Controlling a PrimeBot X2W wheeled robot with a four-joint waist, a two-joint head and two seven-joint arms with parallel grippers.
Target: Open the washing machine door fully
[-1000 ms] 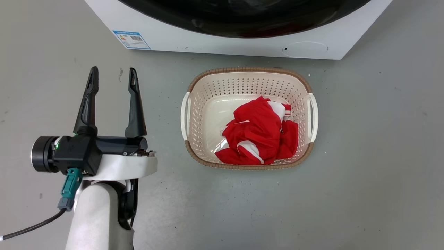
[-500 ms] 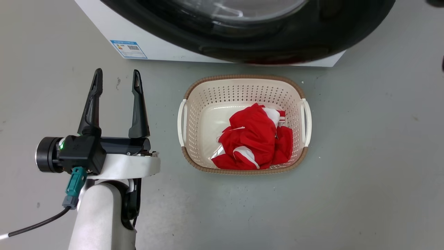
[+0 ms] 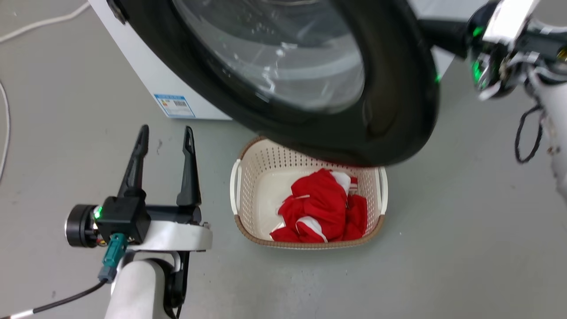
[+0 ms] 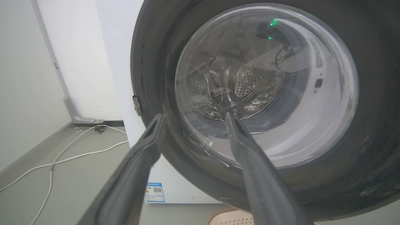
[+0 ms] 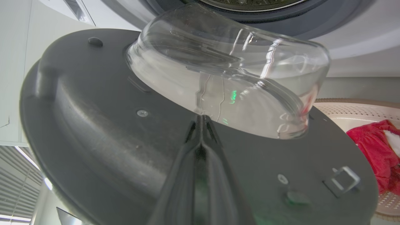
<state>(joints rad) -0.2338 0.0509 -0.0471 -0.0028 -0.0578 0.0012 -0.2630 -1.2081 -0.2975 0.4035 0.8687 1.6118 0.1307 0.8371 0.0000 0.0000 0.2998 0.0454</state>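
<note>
The washing machine door (image 3: 394, 110), a glossy black disc with a clear glass bowl (image 3: 283, 57), stands swung out from the white washing machine (image 3: 146, 66) and overhangs the basket. In the right wrist view my right gripper (image 5: 202, 118) is shut, its tips pressed to the door's inner face (image 5: 93, 103) at the base of the bowl (image 5: 225, 72). The head view has my right wrist (image 3: 487, 44) behind the door's right edge. My left gripper (image 3: 166, 129) hangs open and empty at the lower left. In its own view it (image 4: 194, 116) faces the door's outer side (image 4: 150, 62).
A cream perforated basket (image 3: 248, 177) with red and white cloth (image 3: 323, 208) sits on the grey floor under the door's lower rim. A white cable (image 3: 4, 124) lies on the floor at the left. A blue label (image 3: 173, 105) marks the machine's lower left front.
The door has swung out towards me and now overhangs the basket. My right arm has come into view at the upper right. The head camera has tilted up; the left gripper stays open.
</note>
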